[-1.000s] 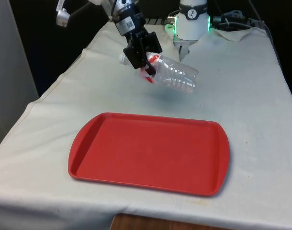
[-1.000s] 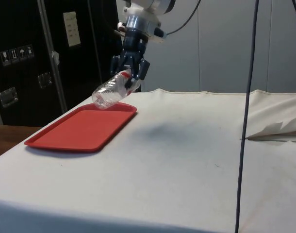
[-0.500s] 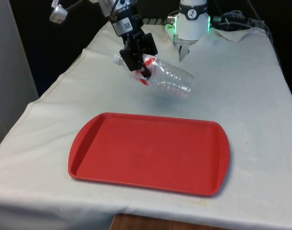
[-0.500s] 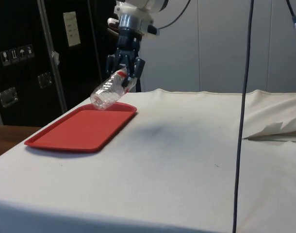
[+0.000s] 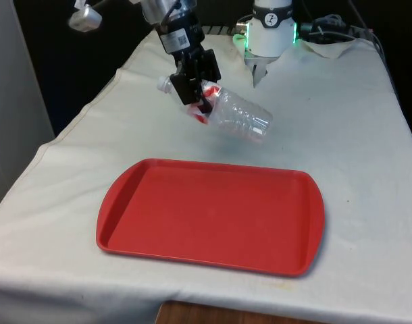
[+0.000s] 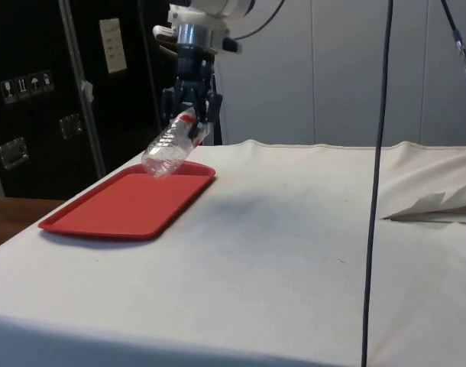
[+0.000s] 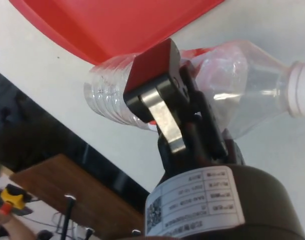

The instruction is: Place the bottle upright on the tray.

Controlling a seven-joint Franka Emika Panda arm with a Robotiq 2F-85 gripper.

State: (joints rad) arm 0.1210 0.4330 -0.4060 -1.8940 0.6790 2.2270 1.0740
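Front view puts the black two-finger gripper (image 5: 198,86) in the upper centre of the frame, its fingers clamped on the shoulder of a clear, ribbed plastic bottle with a white cap and a red label band (image 5: 233,115). The bottle hangs in the air, tilted well off vertical: the cap end points up toward the frame's left and the base slopes down toward the frame's right. From the side view the gripper (image 6: 189,115) sits in the upper left of the frame, with the bottle (image 6: 166,149) slanting down from it, its base hanging just above the far edge of the flat red plastic tray with a raised rim (image 6: 72,222). In the wrist view the fingers (image 7: 162,107) pinch the bottle (image 7: 232,100) across its body near the neck. Below, in the centre of the front view, the tray (image 5: 125,185) lies bare on the white tablecloth (image 5: 341,121). Judging by this, the pickup is done and the carry is under way; what remains is bringing the bottle fully over the tray, righting it base-down, lowering it to the tray floor and letting go.
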